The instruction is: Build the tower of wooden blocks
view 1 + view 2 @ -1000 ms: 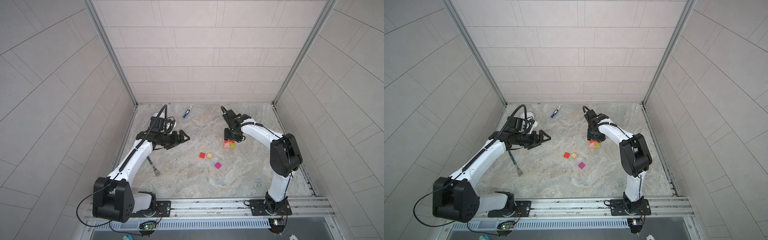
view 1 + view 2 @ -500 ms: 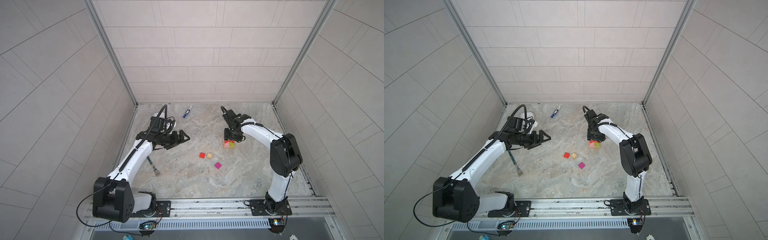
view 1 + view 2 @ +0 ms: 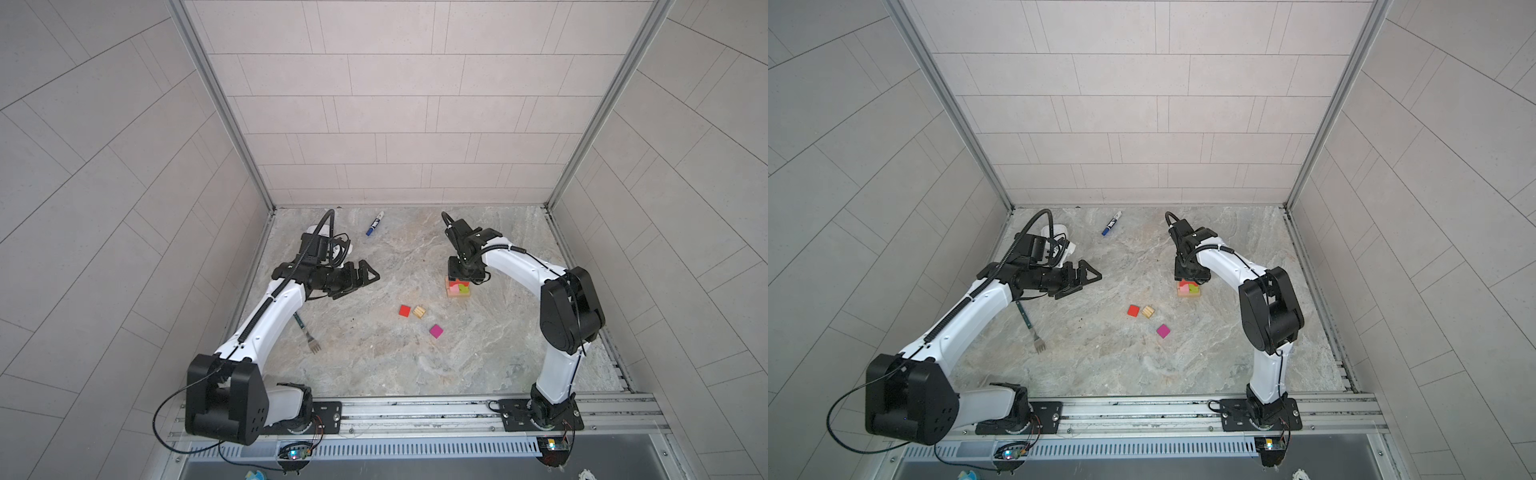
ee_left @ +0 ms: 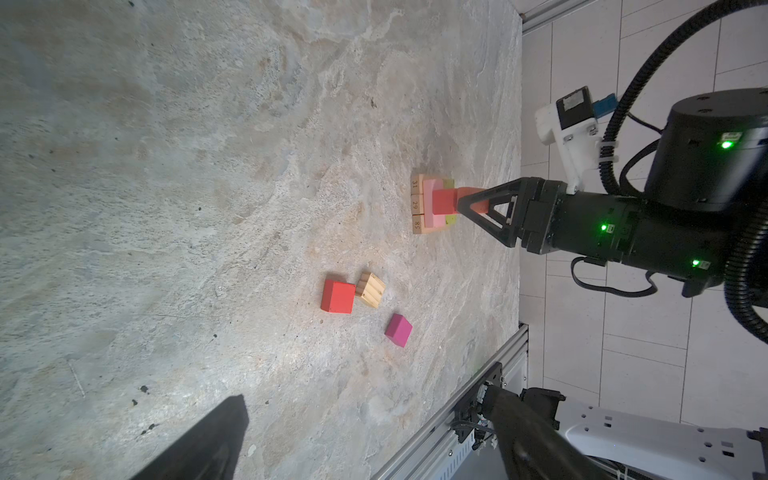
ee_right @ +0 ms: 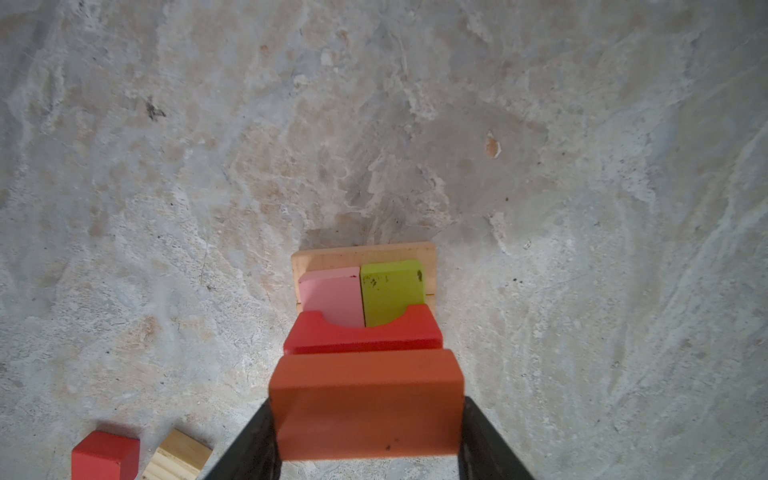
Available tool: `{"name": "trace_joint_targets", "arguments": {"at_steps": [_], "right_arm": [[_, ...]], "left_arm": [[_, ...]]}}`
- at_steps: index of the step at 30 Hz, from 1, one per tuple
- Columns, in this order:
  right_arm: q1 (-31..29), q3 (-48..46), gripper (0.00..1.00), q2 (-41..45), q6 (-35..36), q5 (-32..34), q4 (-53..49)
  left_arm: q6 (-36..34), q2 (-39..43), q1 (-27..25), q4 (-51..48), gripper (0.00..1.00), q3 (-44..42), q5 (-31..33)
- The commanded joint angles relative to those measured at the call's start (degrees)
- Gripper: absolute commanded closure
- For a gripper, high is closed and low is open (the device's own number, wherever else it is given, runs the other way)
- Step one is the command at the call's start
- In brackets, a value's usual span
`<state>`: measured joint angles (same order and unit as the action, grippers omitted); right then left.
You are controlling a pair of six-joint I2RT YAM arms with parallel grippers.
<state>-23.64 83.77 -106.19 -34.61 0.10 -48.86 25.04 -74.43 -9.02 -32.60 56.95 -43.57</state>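
Note:
The tower (image 3: pixel 458 289) (image 3: pixel 1188 289) stands right of centre: tan bars (image 5: pixel 365 253) at the bottom, a pink bar (image 5: pixel 330 297) and a lime bar (image 5: pixel 390 291) across them, a red arch (image 5: pixel 361 334) above. My right gripper (image 5: pixel 366 405) (image 3: pixel 465 274) points straight down over it, shut on an orange bar (image 5: pixel 365 399) (image 4: pixel 469 195) that is on or just over the arch. Loose red (image 3: pixel 404 311), tan (image 3: pixel 419 312) and magenta (image 3: pixel 436 331) cubes lie nearer the front. My left gripper (image 3: pixel 361 282) (image 4: pixel 365 395) hovers open and empty at the left.
A blue-capped marker (image 3: pixel 375 223) lies near the back wall. A fork (image 3: pixel 309 336) lies beside the left arm. A white timer (image 3: pixel 1054 230) sits half hidden behind the left wrist. Tiled walls close in three sides, and a metal rail (image 3: pixel 415 409) runs along the front.

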Motion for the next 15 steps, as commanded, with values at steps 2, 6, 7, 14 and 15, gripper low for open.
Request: {"name": "trace_joint_targets", "arguments": {"at_steps": [2, 6, 7, 14, 15], "right_arm": [[-0.4, -0.7, 0.46, -0.3, -0.3, 1.1, -0.5], [-0.4, -0.7, 0.45, -0.2, -0.2, 1.2, -0.6], [-0.4, -0.7, 0.45, -0.2, -0.2, 1.4, -0.6], [-0.5, -0.8, 0.44, 0.1, -0.1, 2.0, -0.9], [-0.4, -0.8, 0.44, 0.1, -0.1, 2.1, -0.9]], "left_arm": [[-0.1, 1.5, 0.3, 0.7, 0.01, -0.6, -0.1], [-0.2, 1.5, 0.3, 0.7, 0.01, -0.7, 0.0], [-0.1, 1.4, 0.3, 0.7, 0.01, -0.7, 0.0], [-0.1, 1.5, 0.3, 0.7, 0.01, -0.8, 0.0], [-0.1, 1.5, 0.3, 0.7, 0.01, -0.7, 0.0]]}}
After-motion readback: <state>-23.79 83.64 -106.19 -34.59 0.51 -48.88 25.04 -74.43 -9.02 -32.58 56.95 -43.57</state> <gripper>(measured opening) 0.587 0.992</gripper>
